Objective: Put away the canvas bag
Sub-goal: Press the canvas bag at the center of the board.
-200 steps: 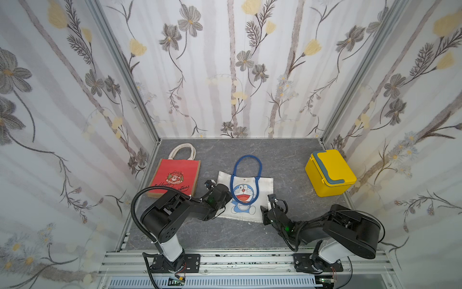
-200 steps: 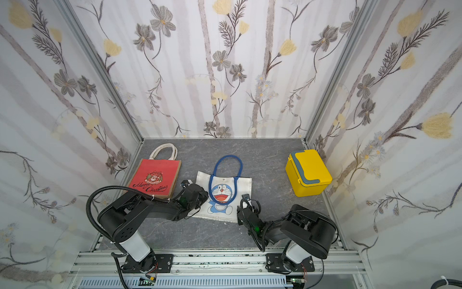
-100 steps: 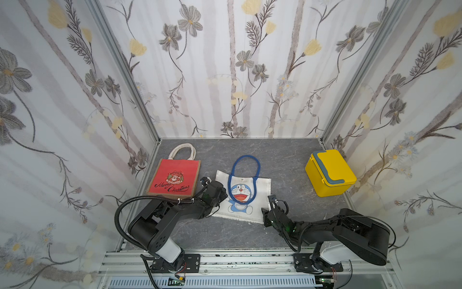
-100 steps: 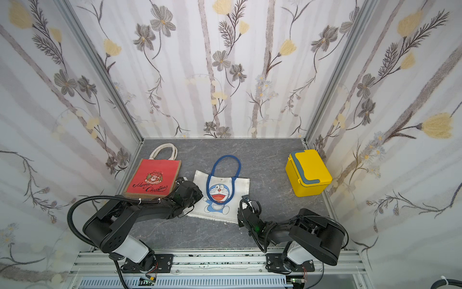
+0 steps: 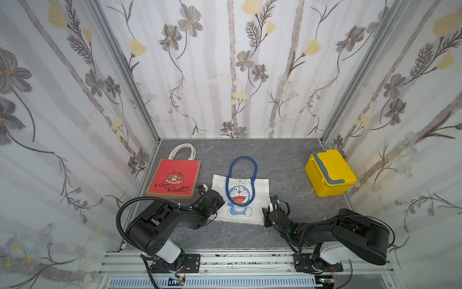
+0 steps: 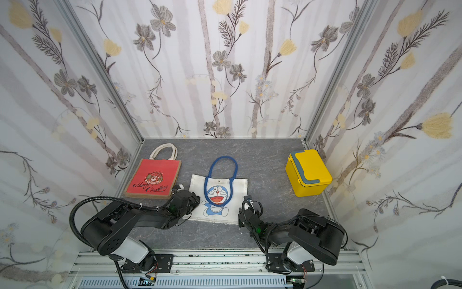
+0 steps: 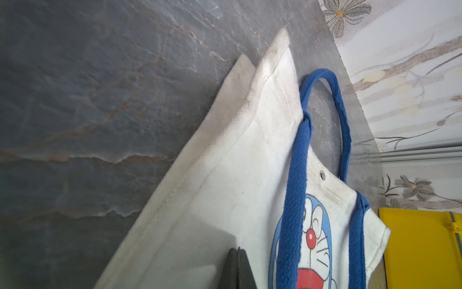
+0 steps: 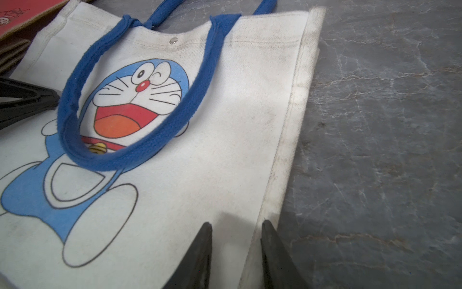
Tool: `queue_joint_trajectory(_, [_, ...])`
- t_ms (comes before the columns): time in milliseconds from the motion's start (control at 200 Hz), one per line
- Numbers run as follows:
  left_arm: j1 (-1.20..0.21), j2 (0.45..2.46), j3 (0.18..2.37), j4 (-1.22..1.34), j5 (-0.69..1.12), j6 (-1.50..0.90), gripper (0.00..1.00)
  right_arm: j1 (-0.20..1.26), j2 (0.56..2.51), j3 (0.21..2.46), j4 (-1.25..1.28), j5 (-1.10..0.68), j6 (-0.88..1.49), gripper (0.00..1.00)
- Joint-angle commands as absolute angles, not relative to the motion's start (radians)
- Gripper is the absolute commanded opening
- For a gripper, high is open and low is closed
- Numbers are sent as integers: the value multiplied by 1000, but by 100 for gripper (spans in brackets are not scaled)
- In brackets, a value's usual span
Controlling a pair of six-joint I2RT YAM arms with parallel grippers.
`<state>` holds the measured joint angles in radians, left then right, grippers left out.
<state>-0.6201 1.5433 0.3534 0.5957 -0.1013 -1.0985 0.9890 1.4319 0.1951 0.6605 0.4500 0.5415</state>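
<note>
The canvas bag point(image 5: 260, 192) is white with a blue cartoon cat and blue handles, and it lies flat mid-floor in both top views point(image 6: 237, 192). My left gripper point(image 5: 220, 202) sits at the bag's near left edge. In the left wrist view its jaws point(image 7: 237, 250) are pressed together over the white fabric point(image 7: 225, 187), with nothing visible between them. My right gripper point(image 5: 268, 210) is at the near right corner. In the right wrist view it point(image 8: 237, 224) is open, the jaws straddling the bag's side seam point(image 8: 282, 150).
A red Christmas tote point(image 5: 175, 179) lies left of the canvas bag, close to the left arm. A yellow lidded box point(image 5: 330, 172) stands by the right wall. Floral walls enclose three sides; the metal rail point(image 5: 250, 260) runs along the front.
The right gripper's jaws have narrowed around the bag's right edge. The left arm's elbow has swung left and down while its shut gripper stays at the bag's left edge.
</note>
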Motion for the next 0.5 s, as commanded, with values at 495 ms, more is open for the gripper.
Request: queue_joint_trajectory(495, [-620,1525,339,498,-65,-1046,7,991,1454,275,615,462,425,33])
